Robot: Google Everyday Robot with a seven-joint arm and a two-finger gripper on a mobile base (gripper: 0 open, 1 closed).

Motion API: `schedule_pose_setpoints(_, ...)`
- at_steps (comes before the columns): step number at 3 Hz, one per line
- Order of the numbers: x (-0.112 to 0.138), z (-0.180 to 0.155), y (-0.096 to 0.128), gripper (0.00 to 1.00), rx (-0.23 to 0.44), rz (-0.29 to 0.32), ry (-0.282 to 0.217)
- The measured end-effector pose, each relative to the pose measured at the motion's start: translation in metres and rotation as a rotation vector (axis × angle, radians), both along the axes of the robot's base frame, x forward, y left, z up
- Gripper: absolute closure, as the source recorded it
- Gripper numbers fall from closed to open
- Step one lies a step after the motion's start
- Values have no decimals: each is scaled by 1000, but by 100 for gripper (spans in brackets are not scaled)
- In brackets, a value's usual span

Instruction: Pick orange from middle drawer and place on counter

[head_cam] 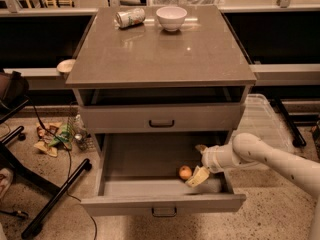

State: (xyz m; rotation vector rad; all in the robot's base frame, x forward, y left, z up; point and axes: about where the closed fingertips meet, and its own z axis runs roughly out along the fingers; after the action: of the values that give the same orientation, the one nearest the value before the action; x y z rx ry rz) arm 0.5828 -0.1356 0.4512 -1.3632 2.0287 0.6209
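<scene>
The orange (185, 172) lies on the floor of the open middle drawer (160, 202), near its front right. My gripper (195, 164) reaches into the drawer from the right, just right of the orange. Its fingers are spread apart, one finger (197, 177) close beside the orange and the other further back. It holds nothing. The counter (160, 54) is the glossy grey-brown top of the cabinet above.
A white bowl (171, 18) and a can lying on its side (130, 17) sit at the back of the counter. The upper drawer (161, 118) is closed. A clear plastic bin (262, 121) stands to the right, and chair legs and litter (52, 136) to the left.
</scene>
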Motion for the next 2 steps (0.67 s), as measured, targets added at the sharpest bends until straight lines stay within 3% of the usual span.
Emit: schedule_pose_setpoints(2,16,-29,12,0,61,33,-59)
